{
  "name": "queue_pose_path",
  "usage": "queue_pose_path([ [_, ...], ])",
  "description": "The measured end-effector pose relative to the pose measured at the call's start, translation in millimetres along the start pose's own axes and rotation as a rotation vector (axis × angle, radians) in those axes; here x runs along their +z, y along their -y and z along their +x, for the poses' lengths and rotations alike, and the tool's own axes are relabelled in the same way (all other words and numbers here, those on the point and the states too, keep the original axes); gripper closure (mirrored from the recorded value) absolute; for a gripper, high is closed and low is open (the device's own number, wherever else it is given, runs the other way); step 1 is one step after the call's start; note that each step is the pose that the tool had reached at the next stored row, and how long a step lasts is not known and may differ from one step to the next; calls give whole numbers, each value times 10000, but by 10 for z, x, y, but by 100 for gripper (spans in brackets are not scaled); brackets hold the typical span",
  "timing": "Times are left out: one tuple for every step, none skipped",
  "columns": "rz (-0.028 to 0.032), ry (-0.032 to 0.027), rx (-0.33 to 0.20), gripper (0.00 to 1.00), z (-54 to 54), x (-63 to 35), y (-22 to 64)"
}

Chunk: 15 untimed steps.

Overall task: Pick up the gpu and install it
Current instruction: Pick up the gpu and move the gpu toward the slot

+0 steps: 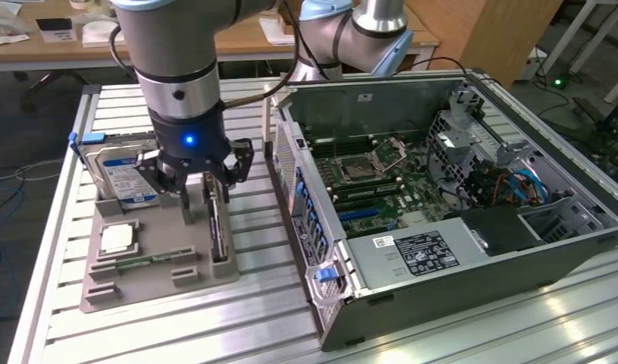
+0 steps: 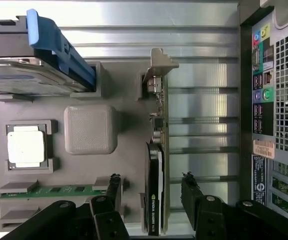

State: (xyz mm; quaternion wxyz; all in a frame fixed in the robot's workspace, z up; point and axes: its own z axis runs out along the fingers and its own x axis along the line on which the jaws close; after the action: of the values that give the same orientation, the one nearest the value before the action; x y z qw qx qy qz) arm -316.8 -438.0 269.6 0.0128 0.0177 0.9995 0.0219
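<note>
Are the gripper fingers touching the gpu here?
Apart. In the wrist view the gripper has its fingers either side of the gpu, a clear gap showing on each side.

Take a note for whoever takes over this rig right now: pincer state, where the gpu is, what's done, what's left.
Pincer: open, low over the grey holder tray, one finger on each side of the gpu, not closed on it.
Gpu: standing on edge in its tray slot, beside the open computer case.
Done: pincer lined up on the card.
Left: grasping, lifting, installing in the case.
</note>
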Motion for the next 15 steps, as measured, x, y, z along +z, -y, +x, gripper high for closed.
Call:
queue_pose_path([
  [-1, -3, -14, 40, -1, 20, 1],
  [-2, -10, -36, 40, -5, 38, 2],
  [0, -18, -62, 40, -10, 57, 2],
  [5, -25, -84, 40, -12, 74, 3],
  [7, -27, -102, 40, -14, 92, 3],
  [7, -28, -107, 40, -14, 110, 4],
  [7, -30, -112, 40, -14, 128, 12],
  [4, -30, -112, 40, -14, 145, 22],
  [2, -29, -111, 40, -14, 165, 29],
  [2, -29, -110, 40, -14, 183, 33],
  [2, -29, -108, 40, -14, 201, 34],
  [2, -29, -108, 40, -16, 219, 34],
  [2, -30, -110, 40, -18, 237, 36],
  [2, -30, -110, 40, -19, 254, 36],
  [2, -30, -109, 40, -20, 272, 37],
])
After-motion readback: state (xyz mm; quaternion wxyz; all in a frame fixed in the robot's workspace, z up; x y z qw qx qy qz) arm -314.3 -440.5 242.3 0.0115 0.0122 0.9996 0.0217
